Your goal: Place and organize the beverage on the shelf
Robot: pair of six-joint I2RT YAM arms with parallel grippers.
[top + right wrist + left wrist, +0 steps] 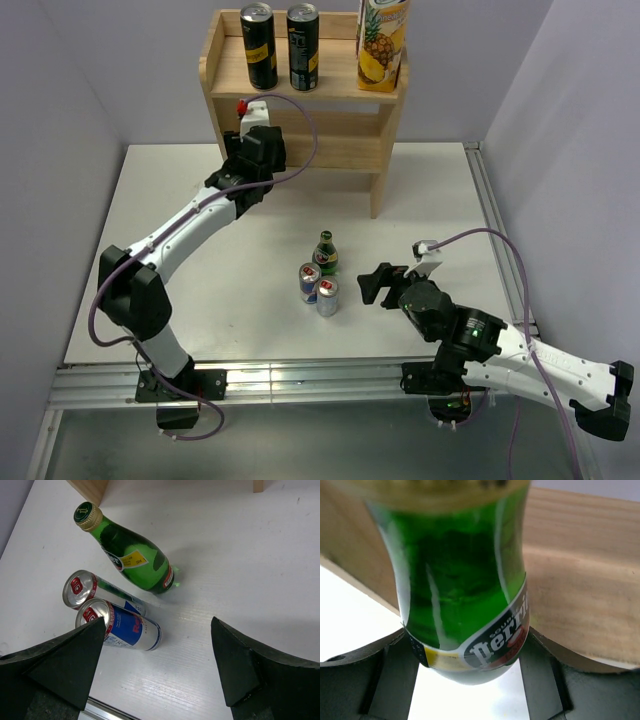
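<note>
Green bottle (pixel 465 595) fills the left wrist view, squeezed between the two dark fingers (pixel 390 675) of the left gripper (pixel 467 672). That gripper is closed on the bottle. It holds the bottle right up against the wood of the shelf (pixel 580 580), at the left end of the low level. From above, the gripper hides the bottle, so I cannot tell if it sits on the shelf board.

On top of the shelf stand two black cans (pixel 260 45) (pixel 303 45), side by side at the left. A juice box (pixel 383 45) stands at the right end.

The right gripper (pixel 157 625) is wide open and has nothing in it. It hangs over the table (pixel 240 555), well in front of the shelf. Near it, a bit closer to the shelf, stands a second bottle (pixel 130 555), green too. Two blue cans (pixel 80 587) (pixel 125 626) stand close together just beside that bottle, on the side away from the shelf.
</note>
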